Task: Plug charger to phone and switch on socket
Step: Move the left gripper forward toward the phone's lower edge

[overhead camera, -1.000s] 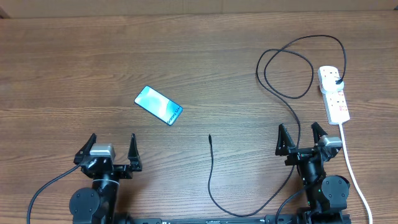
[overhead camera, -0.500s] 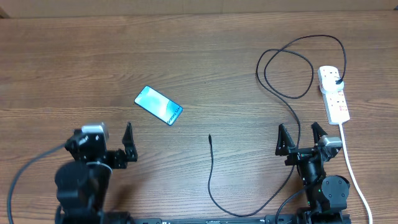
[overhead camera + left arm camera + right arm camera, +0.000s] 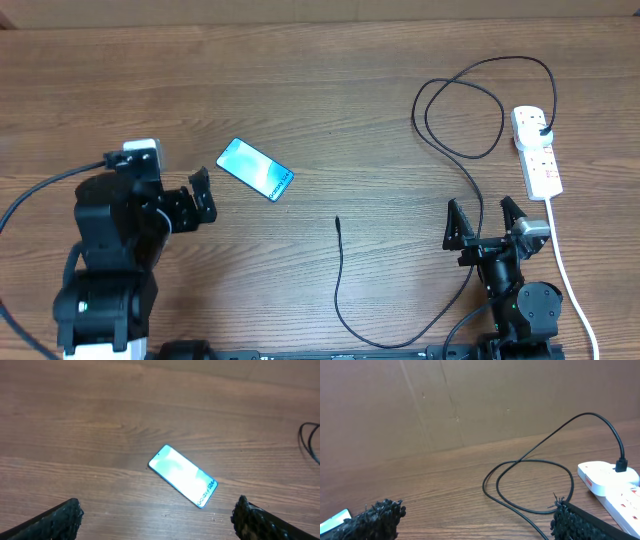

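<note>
The phone (image 3: 255,169) lies flat with its teal screen up, tilted, left of the table's middle; it also shows in the left wrist view (image 3: 183,475). My left gripper (image 3: 180,195) is open and empty, raised just left of the phone. The charger's black cable (image 3: 458,150) loops at the back right, and its plug tip (image 3: 338,220) lies free mid-table. Its black plug (image 3: 543,131) sits in the white socket strip (image 3: 537,150), also seen in the right wrist view (image 3: 610,477). My right gripper (image 3: 485,232) is open and empty at the front right.
The strip's thick white cord (image 3: 570,285) runs toward the front edge right of my right arm. The black cable (image 3: 345,310) curves along the front between the arms. A brown cardboard wall (image 3: 470,400) stands behind the table.
My left arm has risen and moved back toward the phone, its gripper now just left of it. The right arm, cable and phone have not moved.
</note>
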Controlling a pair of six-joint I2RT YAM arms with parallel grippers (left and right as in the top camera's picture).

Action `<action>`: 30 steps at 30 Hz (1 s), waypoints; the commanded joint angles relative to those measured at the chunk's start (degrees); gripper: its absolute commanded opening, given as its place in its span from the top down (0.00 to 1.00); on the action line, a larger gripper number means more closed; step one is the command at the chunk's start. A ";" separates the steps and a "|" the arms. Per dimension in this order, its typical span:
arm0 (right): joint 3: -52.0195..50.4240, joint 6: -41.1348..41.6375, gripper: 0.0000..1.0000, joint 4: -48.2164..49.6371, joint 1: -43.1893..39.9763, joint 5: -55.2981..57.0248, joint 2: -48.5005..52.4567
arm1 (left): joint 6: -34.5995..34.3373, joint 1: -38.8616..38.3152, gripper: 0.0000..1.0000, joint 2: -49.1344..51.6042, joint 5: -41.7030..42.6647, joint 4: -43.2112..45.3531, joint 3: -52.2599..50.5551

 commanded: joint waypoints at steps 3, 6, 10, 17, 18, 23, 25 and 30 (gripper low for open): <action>-0.61 -0.28 0.00 0.11 0.31 0.52 -0.61 | -1.22 0.24 0.00 2.64 -0.15 -0.63 1.49; -0.61 -0.28 0.00 0.11 0.31 0.52 -0.61 | -1.22 0.24 0.00 4.13 -0.15 -1.07 1.49; -0.61 -0.26 0.00 0.11 0.31 0.52 -0.61 | -1.29 0.24 0.00 6.45 1.07 -1.33 1.49; -0.61 -0.26 0.00 0.11 0.31 0.50 -0.61 | -5.27 0.22 0.00 11.76 4.28 -1.03 1.51; -0.61 -0.26 0.00 0.11 0.31 0.50 -0.61 | -6.80 0.22 0.00 12.74 3.89 -1.18 1.53; -0.61 -0.28 0.00 0.11 0.31 0.50 -0.61 | -16.46 0.22 0.00 17.20 0.92 -1.64 2.23; -0.61 -0.26 0.00 0.11 0.31 0.50 -0.61 | -20.79 0.20 0.00 19.02 0.90 -1.60 2.99; -0.61 -0.28 0.00 0.11 0.31 0.50 -0.61 | -28.17 -1.51 0.00 23.19 -2.49 -3.08 6.25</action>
